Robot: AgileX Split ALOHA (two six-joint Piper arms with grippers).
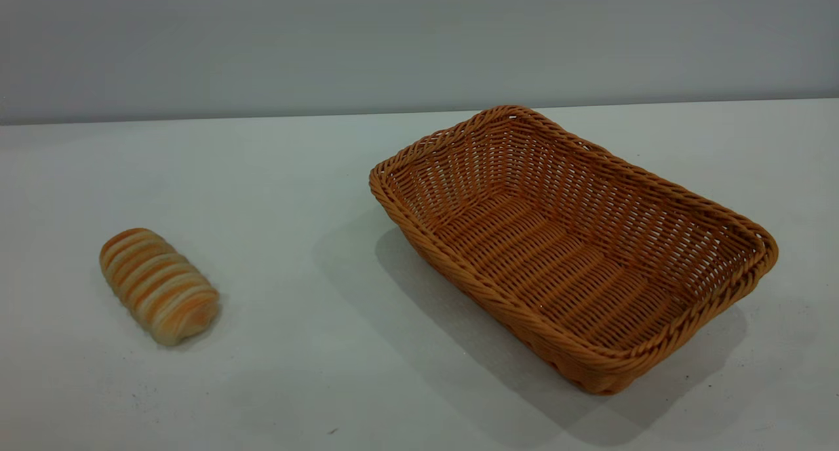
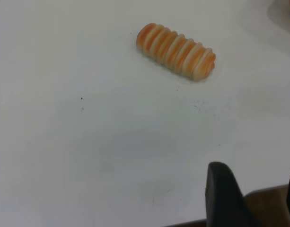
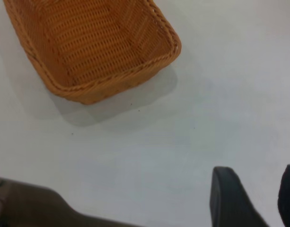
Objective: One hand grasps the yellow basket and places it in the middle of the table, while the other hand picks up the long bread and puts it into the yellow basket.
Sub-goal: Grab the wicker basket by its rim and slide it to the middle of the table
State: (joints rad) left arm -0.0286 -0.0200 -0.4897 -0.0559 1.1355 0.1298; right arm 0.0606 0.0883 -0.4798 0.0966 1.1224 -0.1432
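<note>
The yellow basket (image 1: 577, 241) is a large woven wicker tray that stands empty on the white table (image 1: 295, 195), right of the middle. It also shows in the right wrist view (image 3: 92, 47). The long bread (image 1: 158, 284), striped orange and cream, lies on the table at the left. It also shows in the left wrist view (image 2: 176, 51). My left gripper (image 2: 256, 189) hovers over the table edge, well apart from the bread, open and empty. My right gripper (image 3: 256, 189) hovers over bare table, apart from the basket, open and empty. Neither gripper shows in the exterior view.
A grey wall (image 1: 419, 38) rises behind the table's far edge. The table's near edge and a brown surface below it (image 2: 268, 203) show in the left wrist view. White tabletop lies between the bread and the basket.
</note>
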